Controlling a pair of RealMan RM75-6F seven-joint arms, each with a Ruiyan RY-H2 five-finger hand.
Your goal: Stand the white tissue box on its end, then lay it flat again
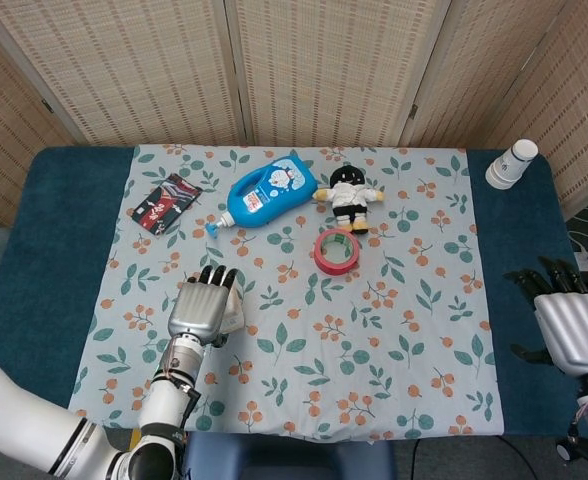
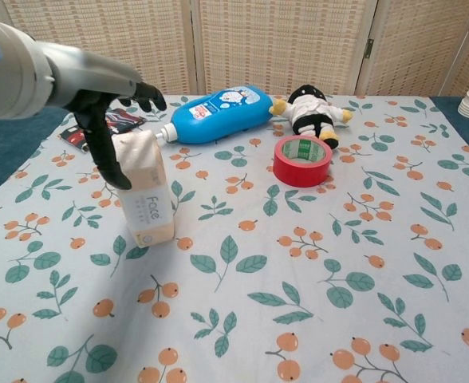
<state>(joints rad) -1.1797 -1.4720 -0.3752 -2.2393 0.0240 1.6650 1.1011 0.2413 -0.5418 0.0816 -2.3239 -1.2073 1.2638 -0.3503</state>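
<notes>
The white tissue box (image 2: 145, 199) stands on its end on the floral cloth, left of the middle. In the head view only its right edge (image 1: 236, 312) shows under my left hand (image 1: 202, 308). In the chest view my left hand (image 2: 111, 112) reaches over the box's top. Its thumb lies down the box's left side and the other fingers curl behind the top edge. I cannot see a firm grip. My right hand (image 1: 572, 330) hovers with fingers spread at the table's right edge, far from the box.
A blue bottle (image 1: 269, 190) lies behind the box, with a small doll (image 1: 347, 195) and a red tape roll (image 1: 335, 250) to its right. A dark packet (image 1: 164, 200) lies at the back left. A stack of white cups (image 1: 511, 163) stands at the back right corner.
</notes>
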